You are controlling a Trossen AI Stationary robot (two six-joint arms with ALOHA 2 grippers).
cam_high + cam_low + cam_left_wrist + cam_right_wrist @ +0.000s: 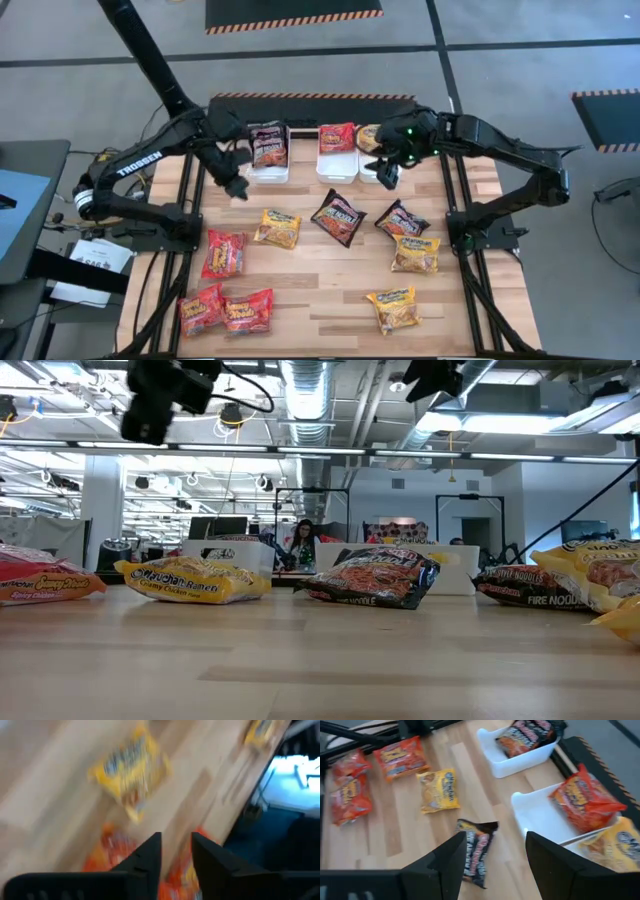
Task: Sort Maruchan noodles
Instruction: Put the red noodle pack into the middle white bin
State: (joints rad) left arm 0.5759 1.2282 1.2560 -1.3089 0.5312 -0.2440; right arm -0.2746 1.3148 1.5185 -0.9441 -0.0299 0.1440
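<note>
Sorting is under way, judged as the interval after a deposit and ahead of the next pick. Three white rectangular plastic bins stand in a row at the far edge of the wooden surface (320, 280): the left bin (268, 172) holds two dark brown crinkly ramen packets (268, 145), the middle bin (336, 166) a red packet (337, 136), and the right bin (580, 851) a yellow packet (615, 845).

Left gripper (237, 186): just beside the near left corner of the left bin, raised over the surface. The left wrist view shows its fingers (150, 857) parted a little with nothing between them.

Right gripper (388, 172): over the near end of the right bin, released, fingers (452, 860) partly open and empty.

Unsorted packets lie loose on the surface: red ones at near left (224, 252), a yellow one (278, 229) left of centre, a dark one (339, 217) at centre, and a second dark one (402, 220) with more yellow ones to the right.

Next move, in my judgement: each gripper descends on a loose packet, jaws astride the crinkly edge, and carries it to the bin of matching colour.
</note>
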